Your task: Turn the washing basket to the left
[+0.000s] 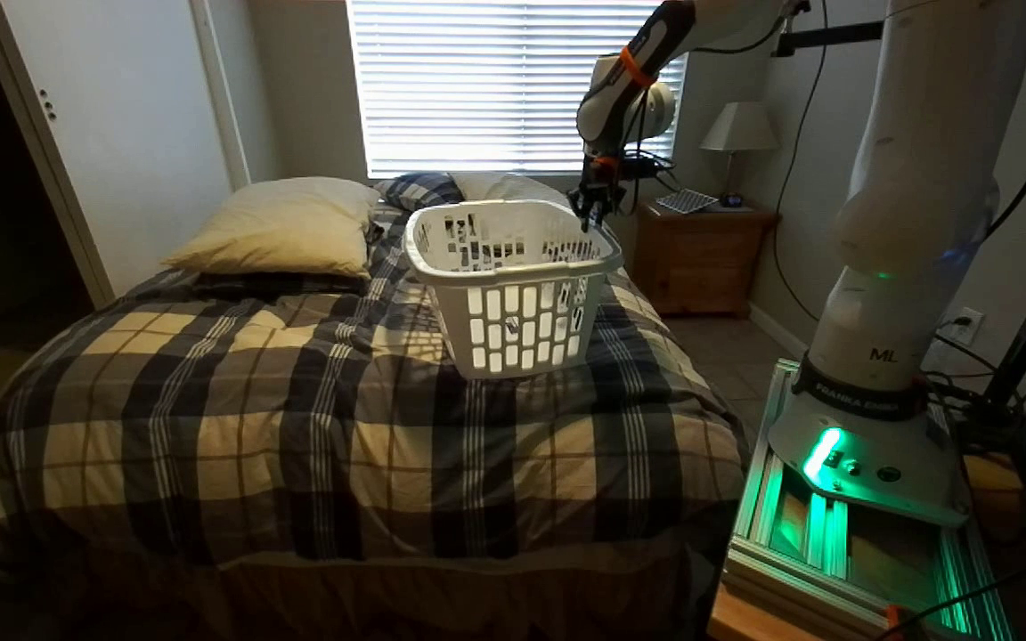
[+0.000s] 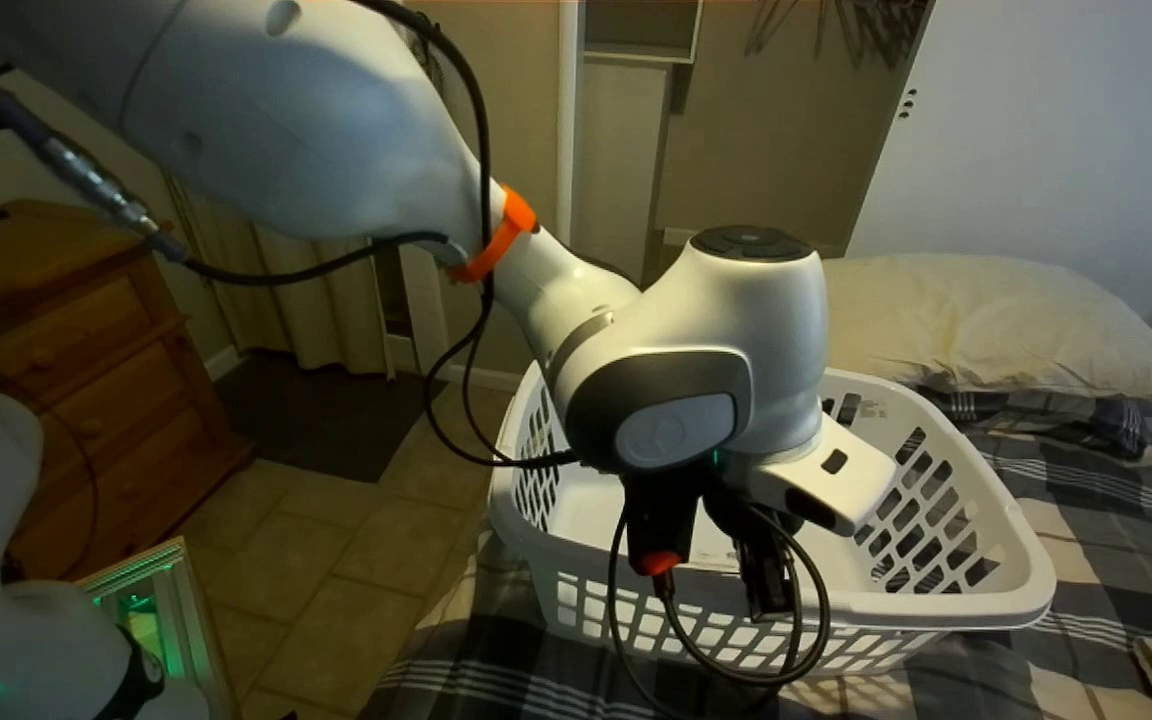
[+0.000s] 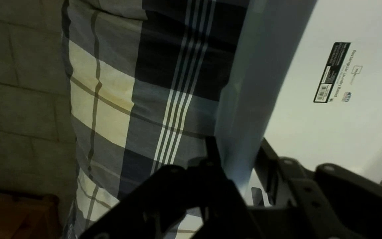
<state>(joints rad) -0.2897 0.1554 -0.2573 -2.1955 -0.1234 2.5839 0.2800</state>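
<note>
The white washing basket (image 1: 513, 325) stands upright on the plaid bed, with its thick rolled rim and perforated sides. It also shows in an exterior view (image 2: 946, 610), partly hidden behind the arm. In the wrist view its rim (image 3: 260, 76) runs between my fingers, and its bare inner floor with a printed label lies to the right. My gripper (image 3: 237, 147) has one finger outside the rim and one inside, both appearing to touch it. In an exterior view the gripper (image 1: 591, 218) is at the basket's right rim. The fingertips are hard to make out in the remaining exterior view.
A cream pillow (image 1: 281, 227) lies on the bed (image 1: 317, 463) beyond the basket. A wooden nightstand (image 1: 700, 258) with a lamp (image 1: 738, 133) stands past the bed's right edge. Loose cables (image 2: 716, 660) hang from the wrist near the basket's rim.
</note>
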